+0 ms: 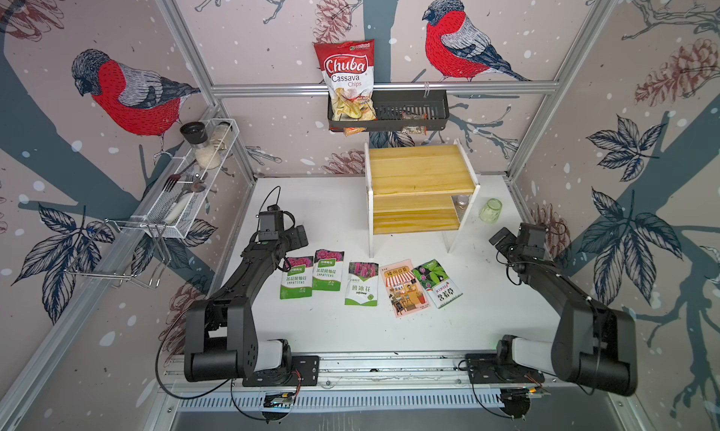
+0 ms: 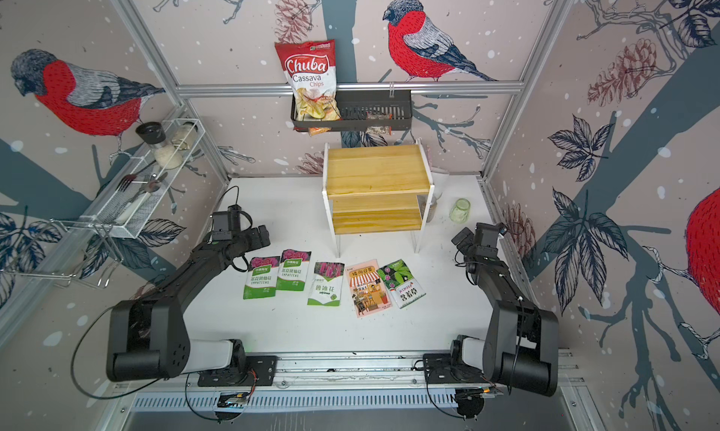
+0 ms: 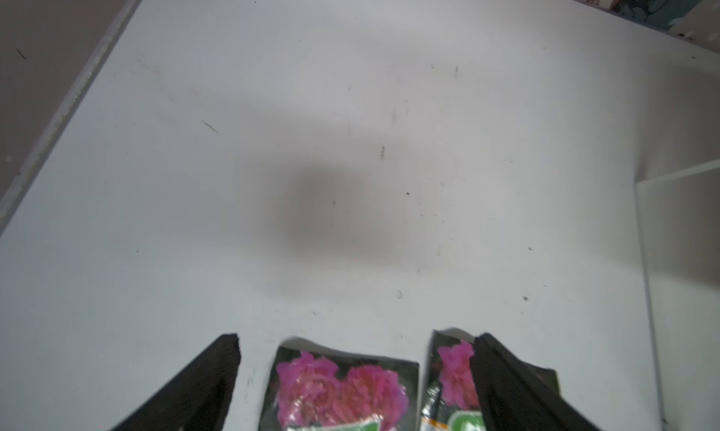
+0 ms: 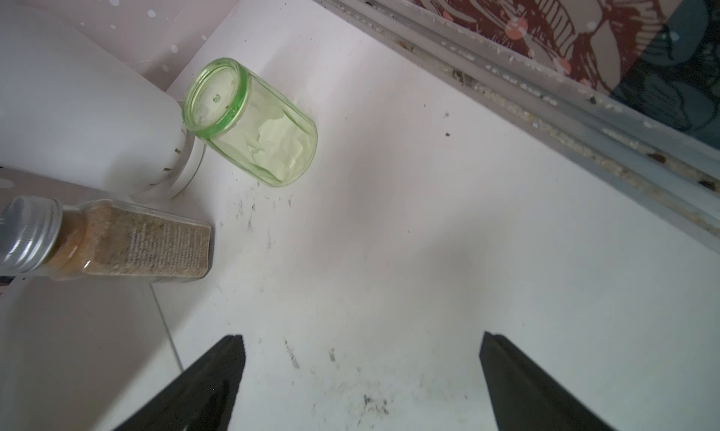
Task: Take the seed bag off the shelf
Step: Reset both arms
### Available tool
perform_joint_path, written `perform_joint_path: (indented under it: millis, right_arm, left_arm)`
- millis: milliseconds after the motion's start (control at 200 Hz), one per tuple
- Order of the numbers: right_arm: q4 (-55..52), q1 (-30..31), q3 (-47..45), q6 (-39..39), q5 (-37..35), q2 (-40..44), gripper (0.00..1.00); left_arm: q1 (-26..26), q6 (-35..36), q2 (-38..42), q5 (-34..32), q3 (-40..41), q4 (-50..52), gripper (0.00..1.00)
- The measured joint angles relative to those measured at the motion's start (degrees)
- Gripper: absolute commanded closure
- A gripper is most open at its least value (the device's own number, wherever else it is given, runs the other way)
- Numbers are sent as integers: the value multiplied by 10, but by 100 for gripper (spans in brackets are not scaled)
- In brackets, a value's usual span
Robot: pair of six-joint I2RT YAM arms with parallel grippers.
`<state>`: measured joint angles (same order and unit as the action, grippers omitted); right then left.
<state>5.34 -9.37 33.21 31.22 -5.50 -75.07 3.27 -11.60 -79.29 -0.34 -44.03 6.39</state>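
**Top views.** The shelf (image 1: 422, 168) has yellow pine boards between thin white side panels. No bag shows on either tier, though the lower one is partly hidden. Five flat, glossy packets lie in a row on the white counter (image 1: 335, 214) in front of it. The leftmost seed bag (image 1: 297, 277) lies just robot-side of the left tool (image 1: 298, 238), with its long axis running towards the shelf. The left arm is much the nearer. The right tool (image 1: 500, 238) is well apart.

**Left wrist.** The left tool (image 3: 356, 339) stands wide and holds nothing. The bag's pink-flower end (image 3: 343, 390) lies flat between the fingers. The picture is blurred.

**Right wrist.** The right tool (image 4: 362, 337) stands wide and empty over scuffed counter. A green glass jar (image 4: 249, 125) and a metal-capped spice bottle (image 4: 128, 242) are near.

**Judgement.** Removal appears complete.
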Motion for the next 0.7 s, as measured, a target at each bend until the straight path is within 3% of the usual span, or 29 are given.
perform_joint_path:
  millis: [220,350,500,700]
  right_arm:
    - [188,61,-77,-77,-78,-35,0]
    - [307,69,-122,-120,-120,-51,0]
    - [387,81,-113,-154,-150,-91,0]
    - [477,123,-140,-208,-167,-102,0]
  left_arm:
    - [17,65,-64,-7,73,-172,4]
    - [18,89,-100,4,82,-252,4]
    - [19,90,-129,3,72,-315,3]
    - [19,73,-95,22,159,-438,2]
